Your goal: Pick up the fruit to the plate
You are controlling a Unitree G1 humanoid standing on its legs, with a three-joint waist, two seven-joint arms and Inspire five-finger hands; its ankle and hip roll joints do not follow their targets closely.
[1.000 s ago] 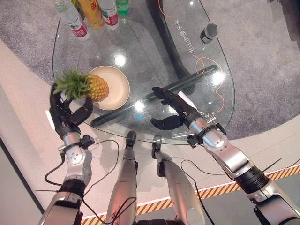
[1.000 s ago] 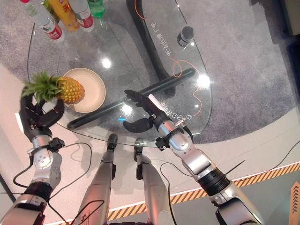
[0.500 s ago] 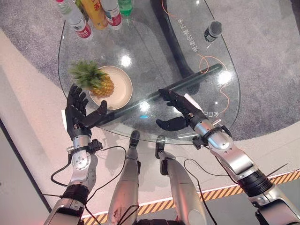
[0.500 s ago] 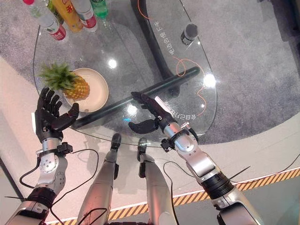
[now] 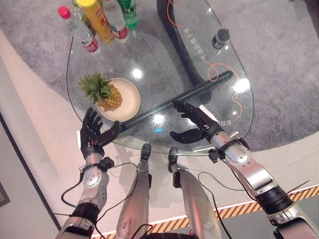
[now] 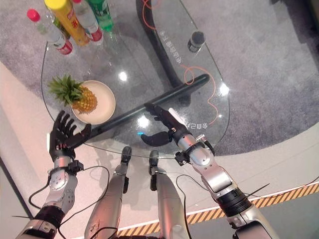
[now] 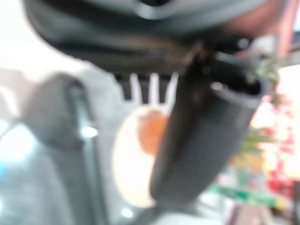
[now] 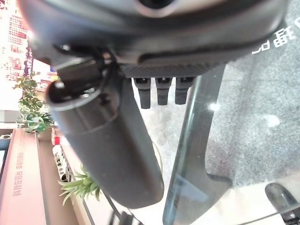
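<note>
Left hand [image 5: 93, 134] hangs at the table's near-left edge, fingers [image 5: 89, 121] spread and straight, thumb out, holding nothing. From those fingertips the pineapple [image 5: 103, 92] lies at about one o'clock, just beyond, lying on the cream plate [image 5: 127, 102] with its long axis running from leafy crown at ten o'clock to body at four. Right hand [image 5: 197, 123] hovers over the glass table [image 5: 169, 64], fingers extended, relaxed, empty, well apart from the fruit. The left hand is plainly nearer; by the look of it, the fruit is already delivered
</note>
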